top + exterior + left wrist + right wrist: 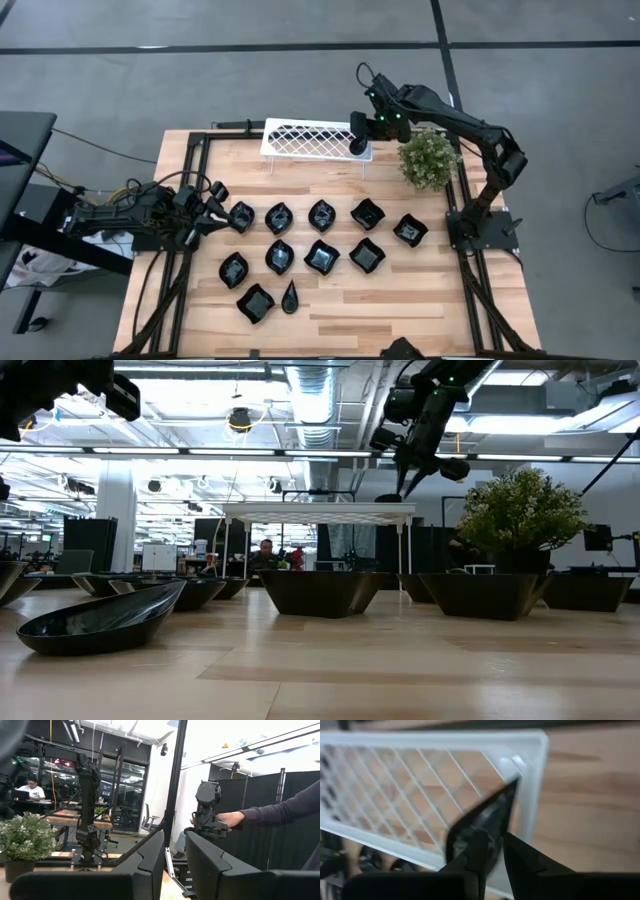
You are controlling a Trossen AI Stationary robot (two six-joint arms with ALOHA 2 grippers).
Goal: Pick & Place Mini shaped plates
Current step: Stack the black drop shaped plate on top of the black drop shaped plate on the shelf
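A black plate [482,822] is pinched at its rim between the narrowly parted fingers of the right claw [492,852], directly over the white rack's [420,775] end. Placement is judged underway; lowering and release are needed next. The left claw [205,208], slightly open and empty, is parked beside the remaining plates [322,256] on the surface [400,310].

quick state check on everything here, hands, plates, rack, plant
right hand: over the rack's right end, fingers around a black plate
black plate: on the rack's right end, between those fingers
left hand: at the table's left edge, holds nothing
white lattice rack: standing at the table's far edge
other plates: flat on the table in rows
plant: upright beside the rack
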